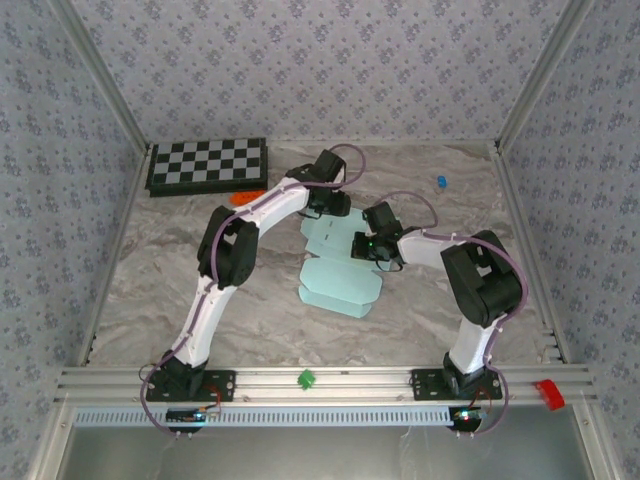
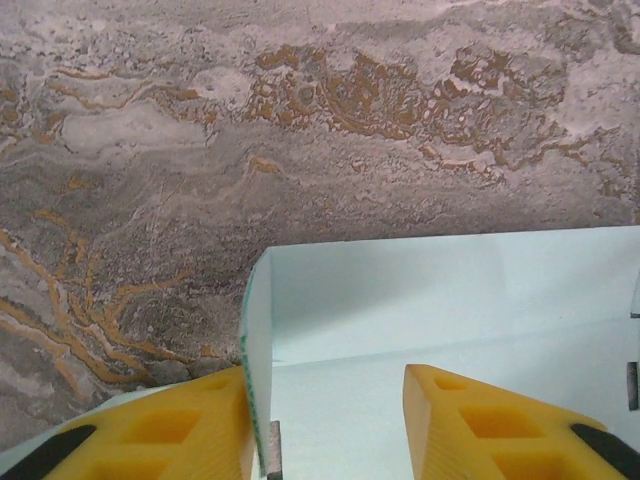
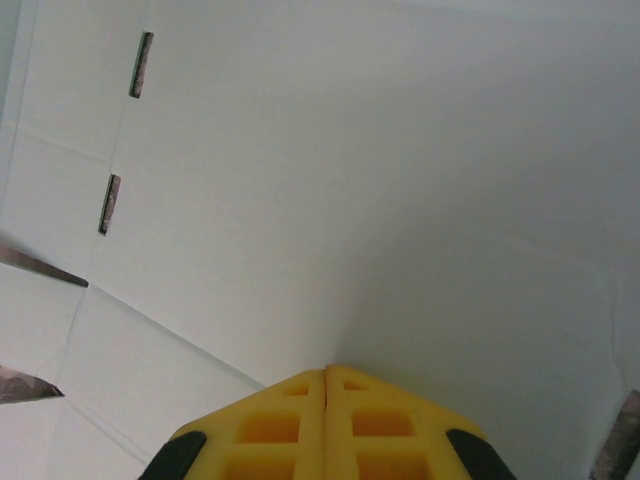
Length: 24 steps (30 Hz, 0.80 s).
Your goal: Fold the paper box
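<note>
At left, held left tool (image 2: 330, 400) spread astride a raised flap of the pale mint-blue thin-card paper box (image 1: 340, 285), flap against one yellow finger (image 2: 225, 400). Lay mostly flat, mid marbled grey-brown table (image 1: 150, 290). At right, had right tool (image 3: 327, 375) pressed together, close over the sheet.

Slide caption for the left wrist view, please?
Left gripper, jaws open, straddling an upright flap of the pale mint-blue card paper box.

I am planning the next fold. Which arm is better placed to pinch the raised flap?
Left, probably. The left gripper stands open with the raised flap of the paper box between its fingers. The right gripper is shut over a flat part.
</note>
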### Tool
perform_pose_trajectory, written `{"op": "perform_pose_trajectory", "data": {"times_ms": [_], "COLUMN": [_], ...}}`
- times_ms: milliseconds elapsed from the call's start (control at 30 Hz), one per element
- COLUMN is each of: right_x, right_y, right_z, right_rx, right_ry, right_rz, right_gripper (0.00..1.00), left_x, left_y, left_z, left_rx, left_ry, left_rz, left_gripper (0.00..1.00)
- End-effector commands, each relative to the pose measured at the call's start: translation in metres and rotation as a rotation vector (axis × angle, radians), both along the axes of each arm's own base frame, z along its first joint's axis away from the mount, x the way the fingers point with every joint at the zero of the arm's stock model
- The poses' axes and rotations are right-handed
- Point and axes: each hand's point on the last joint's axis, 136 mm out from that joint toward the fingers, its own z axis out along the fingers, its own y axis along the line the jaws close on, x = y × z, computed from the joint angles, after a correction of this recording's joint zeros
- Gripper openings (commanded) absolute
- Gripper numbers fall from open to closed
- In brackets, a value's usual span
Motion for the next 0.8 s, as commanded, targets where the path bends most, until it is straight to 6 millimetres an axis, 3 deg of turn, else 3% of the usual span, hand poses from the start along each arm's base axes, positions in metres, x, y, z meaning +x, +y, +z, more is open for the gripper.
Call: {"op": "perform_pose_trajectory", "data": {"times_ms": [0,300,567,767], "right_x": [-0.023,-0.023,-0.024,-0.024], "right_y": [-0.006,-0.005,-0.007,-0.008], "right_z": [-0.030,-0.031,-0.031,-0.029], "right_rx": [-0.058,-0.065,-0.078,-0.089], "right_ry": [0.110,0.113,0.112,0.108], "right_rz": [0.023,0.036,0.040,0.048], "right_gripper": [0.03,0.03,0.03,0.03], "left_x": [-0.004,-0.011,-0.015,-0.013], "left_y": [-0.014,-0.024,-0.027,-0.022], "left_z": [0.024,0.008,-0.003,0.002], "left_rx": [-0.056,-0.090,-0.126,-0.145], "left_ry": [-0.040,0.014,0.070,0.076], "left_rz": [-0.061,-0.095,-0.101,-0.090], "left_gripper": [0.40,0.37,0.40,0.43]}}
